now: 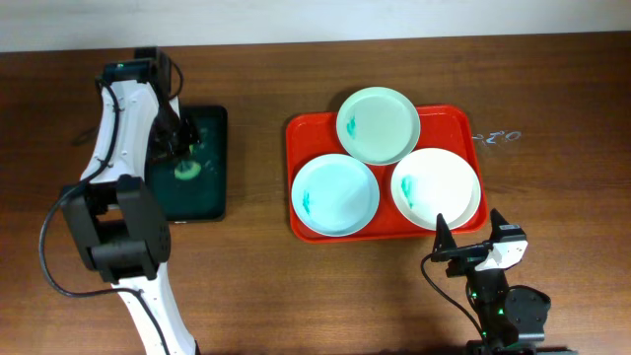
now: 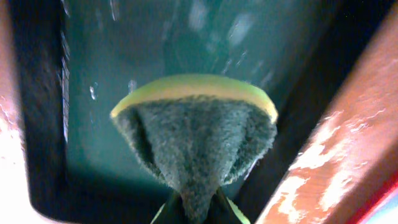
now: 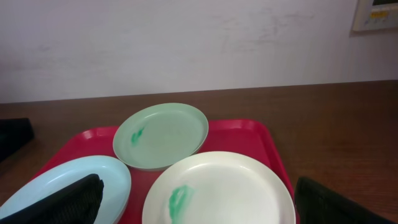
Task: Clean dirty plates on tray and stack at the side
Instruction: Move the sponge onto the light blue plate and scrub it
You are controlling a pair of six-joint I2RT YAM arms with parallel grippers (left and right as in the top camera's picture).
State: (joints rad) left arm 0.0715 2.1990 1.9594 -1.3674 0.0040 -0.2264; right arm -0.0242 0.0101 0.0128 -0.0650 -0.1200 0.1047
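The red tray [image 1: 296,177] holds three plates: mint green [image 1: 379,125] at the back, pale blue [image 1: 335,194] front left with teal smears, white [image 1: 435,187] front right. My left gripper [image 1: 182,156] is over the black tray, shut on the green sponge [image 2: 196,137], pinching its dark scrub side [image 2: 198,208]. My right gripper [image 1: 463,245] is open and empty just in front of the white plate. In the right wrist view the white plate [image 3: 221,190] and mint plate [image 3: 161,134] each carry a green smear, and the blue plate [image 3: 68,183] sits at left on the tray [image 3: 249,134].
The smaller black tray [image 1: 212,197] lies left of the red tray and has a dark green floor. Bare wooden table [image 1: 552,177] lies right of the red tray. A white wall runs along the back edge.
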